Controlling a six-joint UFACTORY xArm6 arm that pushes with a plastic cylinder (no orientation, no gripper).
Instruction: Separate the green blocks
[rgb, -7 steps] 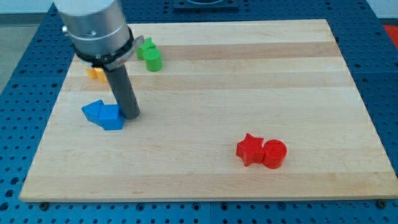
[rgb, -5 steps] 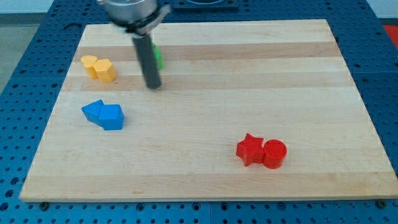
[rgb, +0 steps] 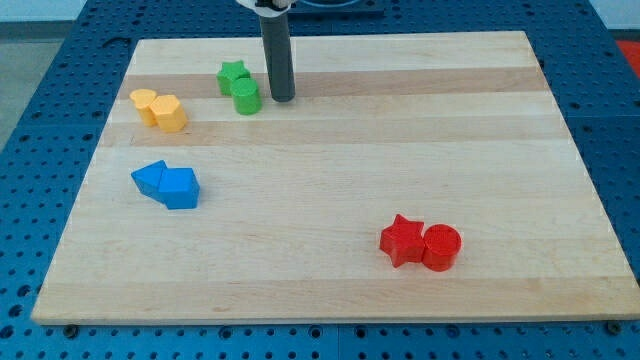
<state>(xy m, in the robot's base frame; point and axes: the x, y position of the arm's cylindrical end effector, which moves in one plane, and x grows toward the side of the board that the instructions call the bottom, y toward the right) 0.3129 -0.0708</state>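
A green star block (rgb: 232, 74) and a green cylinder block (rgb: 246, 97) sit touching each other near the view's top left of the wooden board (rgb: 330, 180). My tip (rgb: 283, 98) rests on the board just to the right of the green cylinder, a small gap apart from it. The dark rod rises from there to the view's top edge.
Two yellow blocks (rgb: 160, 109) sit together at the left. Two blue blocks (rgb: 167, 184) lie below them. A red star (rgb: 402, 240) and a red cylinder (rgb: 441, 247) touch at the lower right.
My tip has moved from beside the blue blocks up and to the right, to just right of the green cylinder. No block has visibly moved.
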